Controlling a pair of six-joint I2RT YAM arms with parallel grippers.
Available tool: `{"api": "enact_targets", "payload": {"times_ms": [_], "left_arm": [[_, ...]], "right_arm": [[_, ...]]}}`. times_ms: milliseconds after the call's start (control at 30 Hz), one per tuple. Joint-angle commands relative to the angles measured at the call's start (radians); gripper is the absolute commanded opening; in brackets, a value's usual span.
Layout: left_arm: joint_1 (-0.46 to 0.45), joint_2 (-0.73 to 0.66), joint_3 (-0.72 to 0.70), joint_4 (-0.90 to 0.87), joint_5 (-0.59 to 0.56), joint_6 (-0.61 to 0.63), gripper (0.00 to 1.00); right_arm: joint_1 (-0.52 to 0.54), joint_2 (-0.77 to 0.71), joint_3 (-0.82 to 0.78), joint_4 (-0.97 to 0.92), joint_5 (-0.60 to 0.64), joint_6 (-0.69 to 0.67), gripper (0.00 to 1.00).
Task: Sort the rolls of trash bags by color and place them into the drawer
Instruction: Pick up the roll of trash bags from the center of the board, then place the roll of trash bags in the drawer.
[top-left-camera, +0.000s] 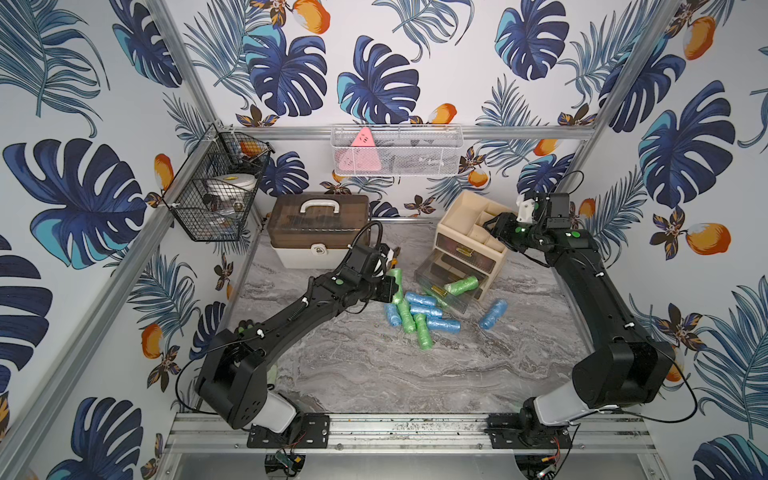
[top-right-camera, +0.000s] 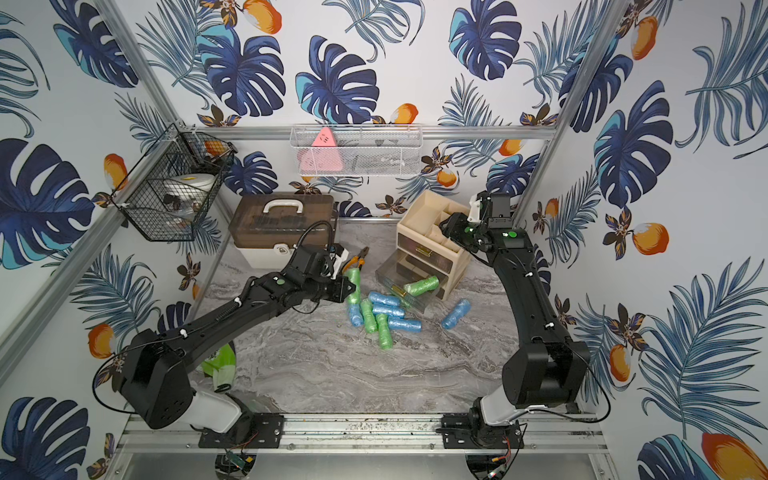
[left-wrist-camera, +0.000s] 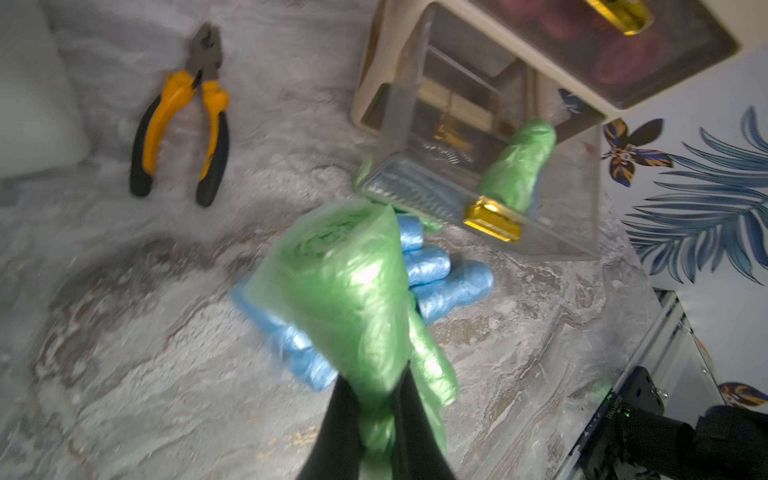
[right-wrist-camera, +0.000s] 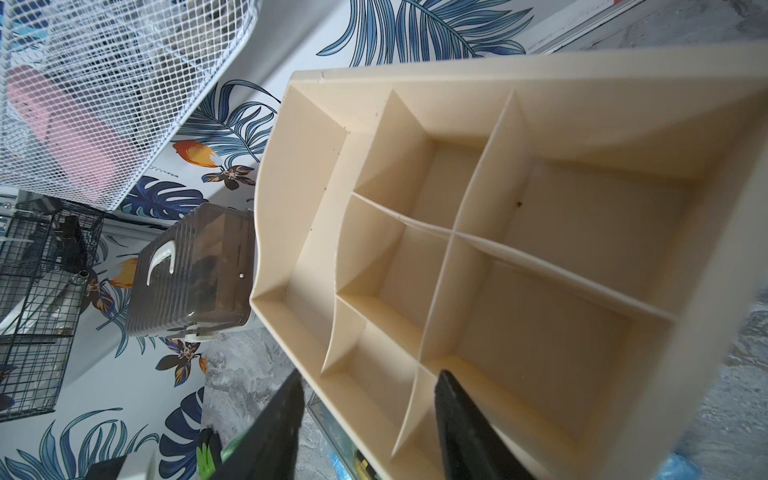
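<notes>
Left pincer (left-wrist-camera: 376, 386) tight on blurred green roll (left-wrist-camera: 340, 291), gripped end hidden.

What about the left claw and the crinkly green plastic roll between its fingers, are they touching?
Touching. The left wrist view shows the left claw pinching one end of the crinkly green plastic roll.

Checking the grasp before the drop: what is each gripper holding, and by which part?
Left gripper clamps a green roll by one end. Right gripper is open, holding nothing.
</notes>
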Motion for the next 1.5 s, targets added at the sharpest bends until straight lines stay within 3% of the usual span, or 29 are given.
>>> {"api": "enact_targets", "payload": {"times_ms": [0,367,767,1067,1267,1367,1467], "left_arm": [[-0.034,0.064,0.108,-0.006,0.069,0.127,0.05],[-0.107,0.286,0.425,-0.054,-0.018,0.310,0.08],[-0.129,0.400,0.512,-0.014,-0.215,0.421,0.11],[-0.131,0.516,0.656,-0.155,-0.207,0.470,0.17],[-0.131,0.524,0.657,-0.182,-0.208,0.467,0.20],[-0.131,0.534,0.666,-0.199,-0.204,0.464,0.25],[-0.131,0.531,0.663,-0.184,-0.214,0.450,0.43]], "right_arm": [[0.000,0.000,0.001,0.002,0.005,0.000,0.54],[0.000,0.008,0.015,-0.007,0.007,-0.008,0.54],[-0.006,0.011,0.009,0.004,-0.008,-0.006,0.54],[-0.008,0.017,0.002,0.011,-0.013,-0.005,0.54],[-0.008,0.020,0.004,0.012,-0.018,-0.001,0.54],[-0.009,0.017,0.004,0.013,-0.017,-0.001,0.54],[-0.010,0.016,0.003,0.012,-0.018,-0.001,0.54]]}}
